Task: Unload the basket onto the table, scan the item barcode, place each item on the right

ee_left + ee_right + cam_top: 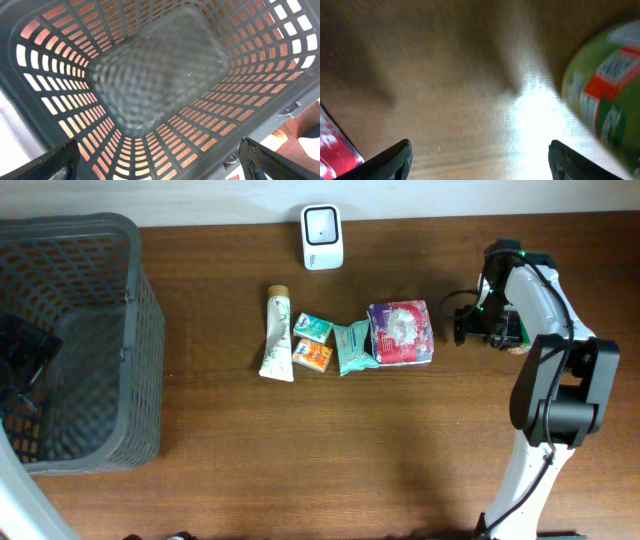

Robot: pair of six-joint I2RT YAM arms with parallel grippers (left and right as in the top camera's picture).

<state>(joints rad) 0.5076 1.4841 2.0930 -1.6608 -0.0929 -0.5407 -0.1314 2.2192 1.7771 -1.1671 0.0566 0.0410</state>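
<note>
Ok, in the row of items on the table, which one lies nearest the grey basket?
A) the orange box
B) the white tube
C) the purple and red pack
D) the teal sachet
B: in the overhead view the white tube is the leftmost item in the row, so it sits closest to the grey basket. The rest lie further right.
</note>
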